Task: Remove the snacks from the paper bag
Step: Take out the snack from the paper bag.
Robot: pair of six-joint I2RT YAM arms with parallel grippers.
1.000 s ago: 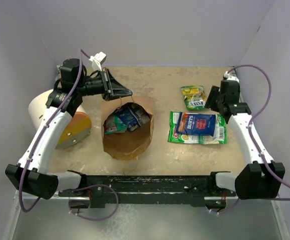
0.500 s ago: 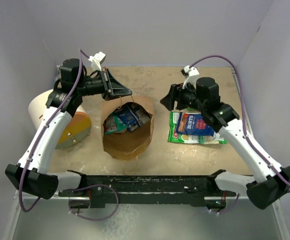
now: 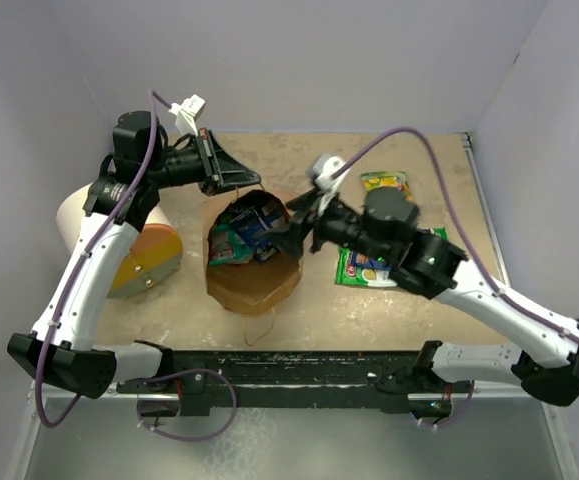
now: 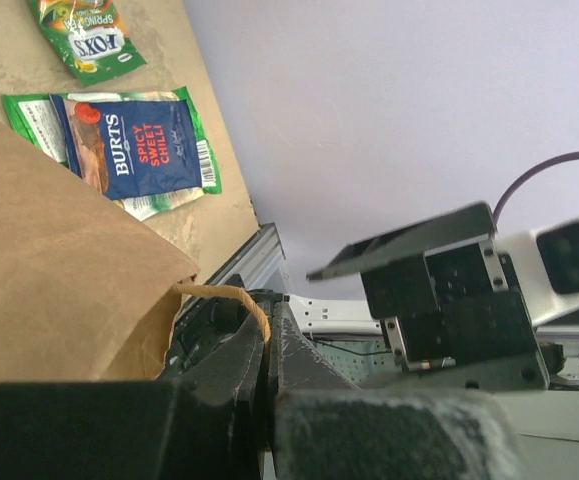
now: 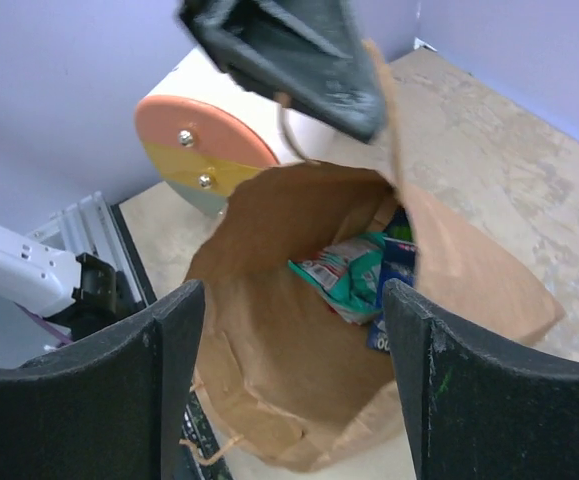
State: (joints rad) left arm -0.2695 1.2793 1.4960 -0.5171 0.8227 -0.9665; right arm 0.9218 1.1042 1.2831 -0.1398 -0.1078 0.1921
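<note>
The brown paper bag (image 3: 254, 280) stands open at centre-left. My left gripper (image 3: 252, 185) is shut on its twisted handle (image 4: 231, 295) at the far rim and holds the bag (image 4: 49, 260) open. My right gripper (image 3: 291, 235) is open and empty, just above the bag's mouth (image 5: 289, 400). Inside lie a teal packet (image 5: 344, 275) and a dark blue packet (image 5: 394, 300). On the table to the right lie a green-yellow packet (image 3: 384, 183) and a dark blue Burts packet (image 4: 139, 145) on top of a green-edged one (image 3: 354, 268), partly hidden by my right arm.
A white cylinder with an orange-yellow round end (image 3: 119, 240) lies left of the bag, close to my left arm; it also shows in the right wrist view (image 5: 209, 140). Walls close in the left, back and right sides.
My right arm has swung left from the packets at the right to over the bag's mouth. My left gripper has kept hold of the handle and risen slightly.
</note>
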